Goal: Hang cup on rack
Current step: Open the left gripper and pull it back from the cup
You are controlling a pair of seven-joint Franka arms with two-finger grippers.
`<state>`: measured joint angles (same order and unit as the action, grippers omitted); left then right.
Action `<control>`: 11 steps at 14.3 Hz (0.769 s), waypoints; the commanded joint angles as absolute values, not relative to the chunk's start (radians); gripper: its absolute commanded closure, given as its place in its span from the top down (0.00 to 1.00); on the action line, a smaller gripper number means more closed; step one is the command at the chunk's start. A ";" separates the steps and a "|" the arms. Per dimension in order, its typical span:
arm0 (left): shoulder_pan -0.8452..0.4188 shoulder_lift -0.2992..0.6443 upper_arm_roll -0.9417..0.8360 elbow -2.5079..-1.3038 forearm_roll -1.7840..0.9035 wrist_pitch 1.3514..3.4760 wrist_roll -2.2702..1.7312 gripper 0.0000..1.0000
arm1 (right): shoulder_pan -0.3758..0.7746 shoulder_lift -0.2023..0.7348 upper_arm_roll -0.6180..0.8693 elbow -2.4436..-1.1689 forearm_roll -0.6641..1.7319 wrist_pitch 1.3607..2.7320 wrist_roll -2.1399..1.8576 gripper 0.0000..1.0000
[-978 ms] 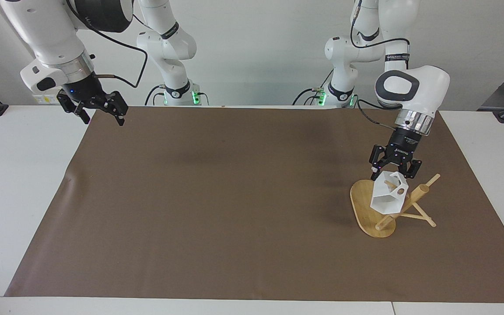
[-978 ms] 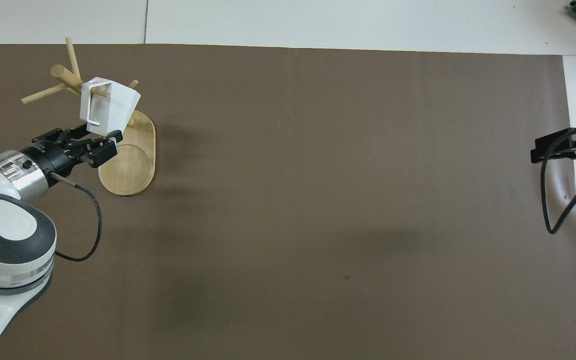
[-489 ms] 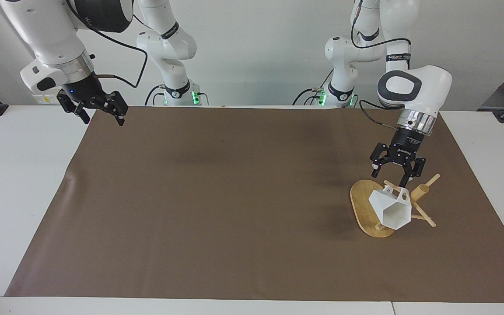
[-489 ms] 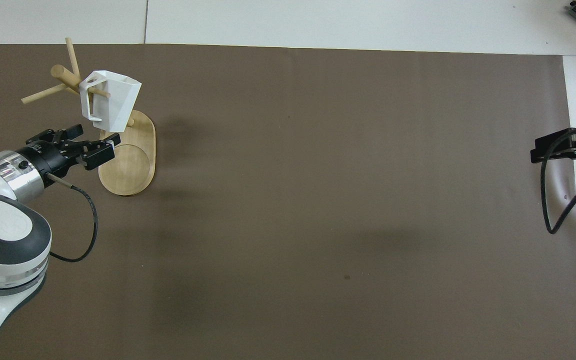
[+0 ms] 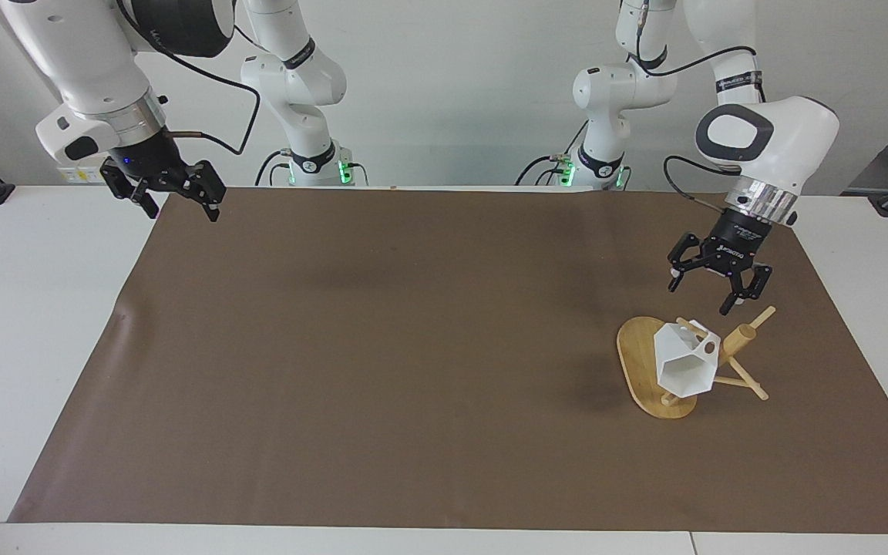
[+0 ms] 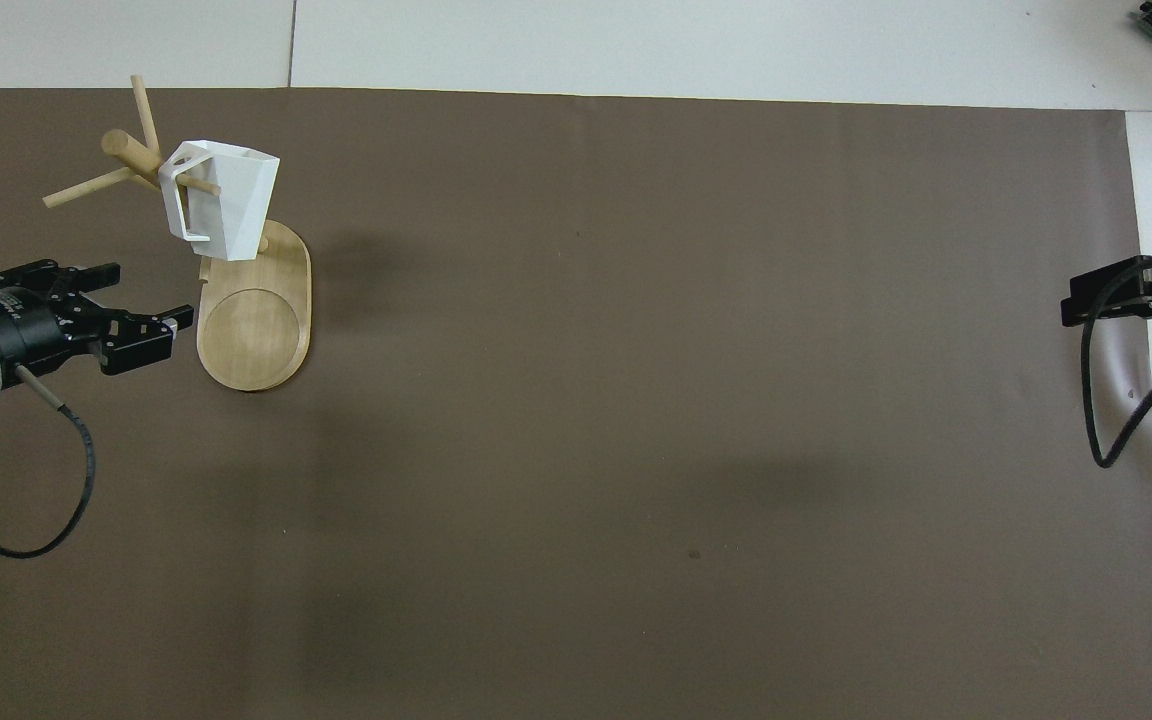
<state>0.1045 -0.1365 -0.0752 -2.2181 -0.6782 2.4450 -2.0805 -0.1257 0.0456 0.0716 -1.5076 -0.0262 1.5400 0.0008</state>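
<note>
Now the left end effector [image 5: 712, 286] hangs in the air with its fingers spread apart and nothing in them, raised above the brown mat beside the rack's base; just below it and a little farther from the robots, the white cup [image 5: 685, 361] hangs by its handle on a thin peg of the bamboo rack [image 5: 742, 336], tilted, its open mouth turned away from the robots; cup and end effector are apart. Judging by this, the hanging is done and the step in hand is the retreat; doing it well means lifting up and away from the pegs without brushing cup or rack, since a knock could slip the handle off. Well apart, at the other end of the desk [image 5: 35, 324], the right end effector [image 5: 176, 197] waits, fingers also spread and empty.
</note>
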 commanded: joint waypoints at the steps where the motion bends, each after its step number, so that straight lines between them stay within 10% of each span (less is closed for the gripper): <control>1: 0.140 -0.143 -0.080 -2.116 -0.540 2.277 -2.092 1.00 | -0.126 0.034 0.072 -1.519 -0.029 1.542 0.020 1.00; 11: 0.158 -0.123 -0.083 -1.891 -0.293 1.960 -1.500 1.00 | -0.127 0.034 0.072 -1.519 -0.029 1.542 0.020 1.00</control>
